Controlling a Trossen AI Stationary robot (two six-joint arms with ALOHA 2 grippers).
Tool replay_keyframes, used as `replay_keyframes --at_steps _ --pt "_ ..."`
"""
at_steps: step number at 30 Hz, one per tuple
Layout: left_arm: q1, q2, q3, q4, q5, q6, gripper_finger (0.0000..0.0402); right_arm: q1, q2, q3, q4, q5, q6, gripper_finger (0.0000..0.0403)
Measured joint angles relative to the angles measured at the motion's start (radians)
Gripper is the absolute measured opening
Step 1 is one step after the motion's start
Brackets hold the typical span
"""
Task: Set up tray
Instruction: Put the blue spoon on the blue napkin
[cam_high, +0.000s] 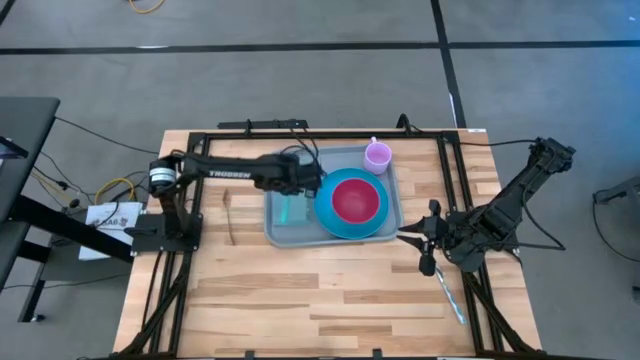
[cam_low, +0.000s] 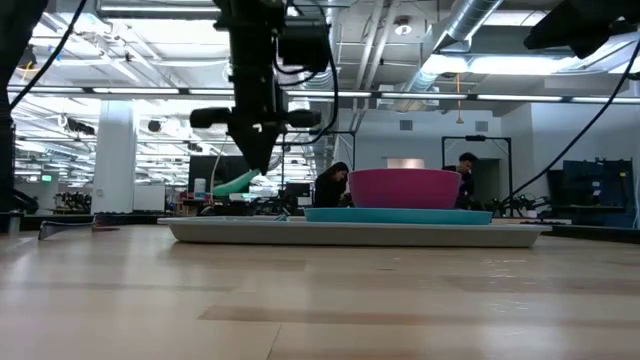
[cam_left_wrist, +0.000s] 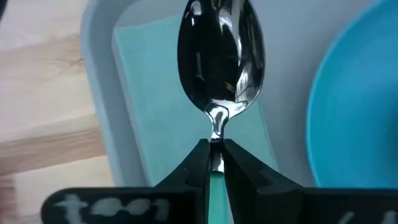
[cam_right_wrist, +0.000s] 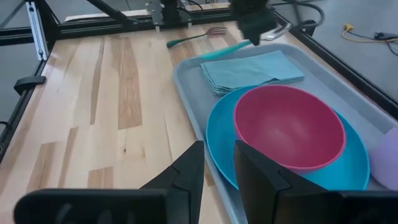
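The grey-blue tray lies at the table's middle. It bears a folded teal napkin, a bright-blue plate with a pink bowl, and a lilac cup. My left gripper hangs over the napkin, shut on a spoon with a metal bowl and a teal handle. My right gripper waits open just off the tray's right near corner, touching nothing. My left gripper pinches the spoon between its two fingers on the metal neck, just ahead of the teal handle. The fingers come from above, pointing down, and lie across the spoon. The spoon is lifted clear over the napkin, tilted with its handle end lower.
A fork with a teal handle lies on the wood left of the tray. Another utensil lies on the table's right near part, beside my right arm. Black frame rails run along the table's sides and far edge.
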Motion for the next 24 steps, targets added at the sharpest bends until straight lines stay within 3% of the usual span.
replay_keyframes --at_steps 4,12,24 --pt "0.06 0.0 -0.005 0.002 0.053 0.0 0.0015 0.0 0.0 0.0 0.0 0.0 -0.009 0.0082" --pt "0.065 0.0 -0.114 0.034 0.066 -0.041 0.0015 0.0 0.0 0.0 0.004 0.002 -0.027 0.0082" --pt "0.095 0.0 -0.157 0.093 0.025 -0.022 0.0016 0.0 0.0 0.0 0.028 0.002 -0.035 0.0082"
